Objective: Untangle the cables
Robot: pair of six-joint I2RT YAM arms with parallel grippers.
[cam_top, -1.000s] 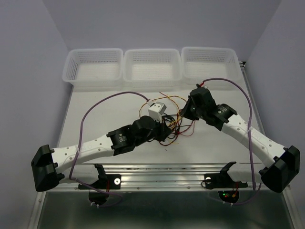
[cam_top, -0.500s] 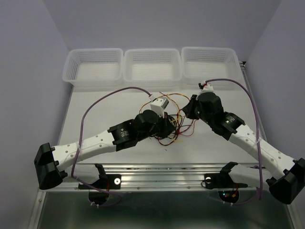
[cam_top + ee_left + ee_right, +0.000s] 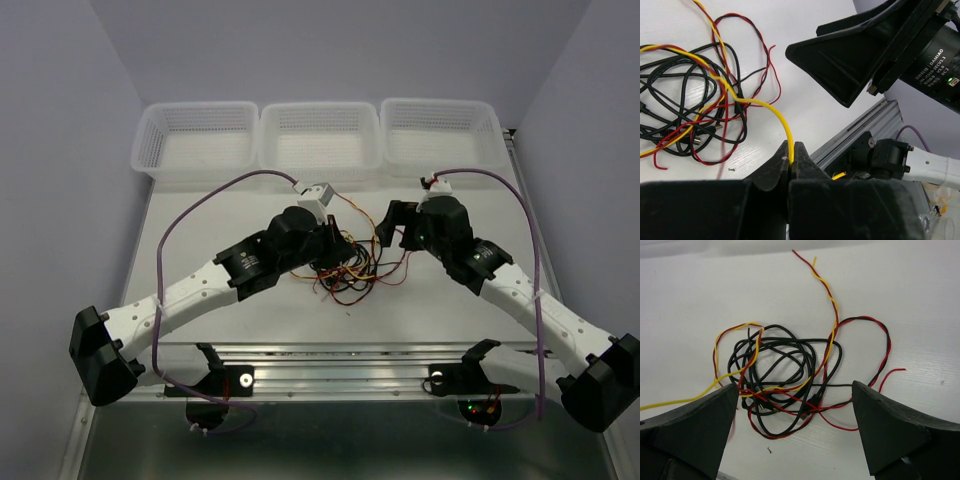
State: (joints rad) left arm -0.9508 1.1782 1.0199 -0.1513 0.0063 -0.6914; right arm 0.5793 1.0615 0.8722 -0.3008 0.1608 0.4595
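Cables (image 3: 350,275) in a heap like this come apart best, we judge, one strand at a time. The one in hand is the yellow strand (image 3: 783,120), pinched between the pressed-together fingers of the left end effector (image 3: 791,156). To do this step well we should draw slowly, along the line on which the strand leaves the heap and not sharply upward. It runs twisted with a red strand (image 3: 826,286) and crosses the black loops (image 3: 790,341), so a quick tug would likely drag the whole heap or tighten it. We think the right end effector (image 3: 795,390), spread wide and holding nothing, helps most by coming down on the black loops and pinning them to the tabletop (image 3: 200,225) while the left one draws away. We should ease off if the heap begins to slide.

The heap lies on the tabletop in the middle between the two arms, on the near side of three baskets (image 3: 320,140). From the left end effector it sits just beyond the fingertips, up and to the left in the left wrist view, with the yellow strand arching from it into the pinch. The right end effector hangs above it. In the right wrist view the tangle lies between the two spread fingers, and we cannot tell whether either touches a strand.
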